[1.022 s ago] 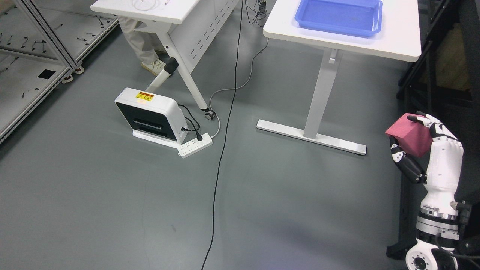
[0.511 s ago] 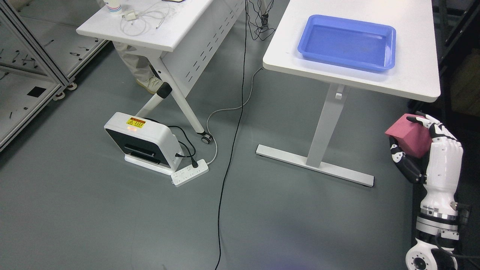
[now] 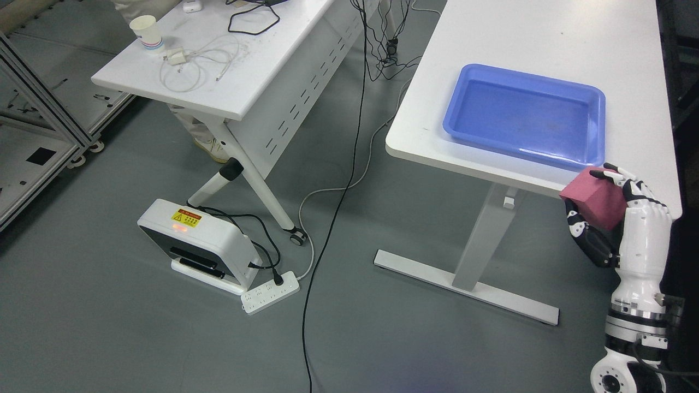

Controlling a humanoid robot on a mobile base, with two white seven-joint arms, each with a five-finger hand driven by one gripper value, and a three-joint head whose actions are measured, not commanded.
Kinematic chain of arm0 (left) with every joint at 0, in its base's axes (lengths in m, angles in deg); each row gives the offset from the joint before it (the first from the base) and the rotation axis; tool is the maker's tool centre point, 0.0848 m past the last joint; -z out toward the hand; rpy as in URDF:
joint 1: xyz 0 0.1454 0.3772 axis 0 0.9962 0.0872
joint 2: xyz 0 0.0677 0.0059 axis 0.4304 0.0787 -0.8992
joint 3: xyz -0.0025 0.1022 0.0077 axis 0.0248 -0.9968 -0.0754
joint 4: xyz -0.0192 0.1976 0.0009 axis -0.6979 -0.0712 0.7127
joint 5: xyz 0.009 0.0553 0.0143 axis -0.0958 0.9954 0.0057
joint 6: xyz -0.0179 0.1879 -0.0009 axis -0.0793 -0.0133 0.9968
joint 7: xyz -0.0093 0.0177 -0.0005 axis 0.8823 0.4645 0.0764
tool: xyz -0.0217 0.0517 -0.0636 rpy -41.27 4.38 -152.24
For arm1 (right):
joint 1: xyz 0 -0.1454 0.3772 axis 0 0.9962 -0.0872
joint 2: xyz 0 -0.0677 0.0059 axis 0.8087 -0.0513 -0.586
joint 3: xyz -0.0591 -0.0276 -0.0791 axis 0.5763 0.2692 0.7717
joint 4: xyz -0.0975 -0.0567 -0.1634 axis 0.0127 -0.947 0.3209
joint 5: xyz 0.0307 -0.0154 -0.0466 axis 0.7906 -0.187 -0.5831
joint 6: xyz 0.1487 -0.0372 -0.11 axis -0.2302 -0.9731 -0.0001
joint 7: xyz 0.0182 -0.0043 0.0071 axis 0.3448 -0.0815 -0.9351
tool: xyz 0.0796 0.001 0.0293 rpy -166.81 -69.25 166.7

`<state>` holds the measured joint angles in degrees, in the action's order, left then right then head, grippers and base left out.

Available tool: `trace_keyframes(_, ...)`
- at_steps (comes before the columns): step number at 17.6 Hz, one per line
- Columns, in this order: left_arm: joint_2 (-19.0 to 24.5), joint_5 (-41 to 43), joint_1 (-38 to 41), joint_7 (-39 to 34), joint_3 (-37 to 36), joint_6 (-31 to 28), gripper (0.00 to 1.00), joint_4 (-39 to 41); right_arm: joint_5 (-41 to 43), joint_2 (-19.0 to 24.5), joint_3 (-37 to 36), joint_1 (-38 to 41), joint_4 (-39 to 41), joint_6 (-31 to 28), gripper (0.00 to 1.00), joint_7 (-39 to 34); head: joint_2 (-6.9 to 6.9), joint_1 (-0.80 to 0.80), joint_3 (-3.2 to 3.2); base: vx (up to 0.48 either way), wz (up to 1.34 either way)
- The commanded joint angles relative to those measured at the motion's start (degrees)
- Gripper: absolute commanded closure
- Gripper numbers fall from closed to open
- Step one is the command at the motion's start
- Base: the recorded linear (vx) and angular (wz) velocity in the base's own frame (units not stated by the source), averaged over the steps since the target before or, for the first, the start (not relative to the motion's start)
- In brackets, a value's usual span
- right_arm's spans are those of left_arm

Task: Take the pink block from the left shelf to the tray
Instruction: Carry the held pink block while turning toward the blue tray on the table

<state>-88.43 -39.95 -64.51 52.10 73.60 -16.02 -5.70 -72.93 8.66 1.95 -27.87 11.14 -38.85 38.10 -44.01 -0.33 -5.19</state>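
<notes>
Grey flooring [image 3: 136,338] covers the work area, with two white tables standing on it. On the right, the white table [image 3: 491,43] rests on a single column leg with a flat foot bar. A blue tray [image 3: 592,128] sits on its near right portion, close to the front edge, and contains nothing visible.

Right hand [image 3: 617,218]: enters from the lower right corner, forearm vertical, palm side turned toward the camera's left. It is clenched around the pink block [image 3: 595,199]. The white fingers [image 3: 636,188] wrap over the block's top and right side; the black thumb [image 3: 579,229] presses against its lower left side. The block is held tilted, one corner pointing left. In the head view the block overlaps the front edge of the right table, just below the tray's near right corner; it is not inside the tray. Whether the block is level with or below the tabletop cannot be told.

Left arm: not visible.

On the left, a second white table [image 3: 262,65] with slanted legs carries a paper cup [image 3: 146,31], a white charger with cable [image 3: 185,60], and a black cable loop [image 3: 251,16]. A person's trouser leg and shoe [image 3: 210,147] show beneath it.

On the floor near that table stands a white box-shaped device [image 3: 196,245] with a yellow warning label, plugged into a white power strip [image 3: 270,292] just beside it. A black cable [image 3: 349,180] runs across the floor between the two tables. Aluminium shelf framing [image 3: 33,87] occupies the far left edge.
</notes>
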Motion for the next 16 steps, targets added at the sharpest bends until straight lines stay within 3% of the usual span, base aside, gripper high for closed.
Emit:
trace_keyframes(1, 1.0, 0.1, -1.3, 0.0, 0.0, 0.0, 0.0, 1.0, 0.0, 0.0, 0.0, 0.0, 0.0, 0.0, 0.98, 0.0, 0.0, 0.0, 0.0, 0.27, 0.11)
trace_keyframes(16, 1.0, 0.1, -1.3, 0.0, 0.0, 0.0, 0.0, 1.0, 0.0, -0.1, 0.1, 0.0, -0.1, 0.0, 0.97, 0.0, 0.0, 0.0, 0.0, 0.25, 0.01)
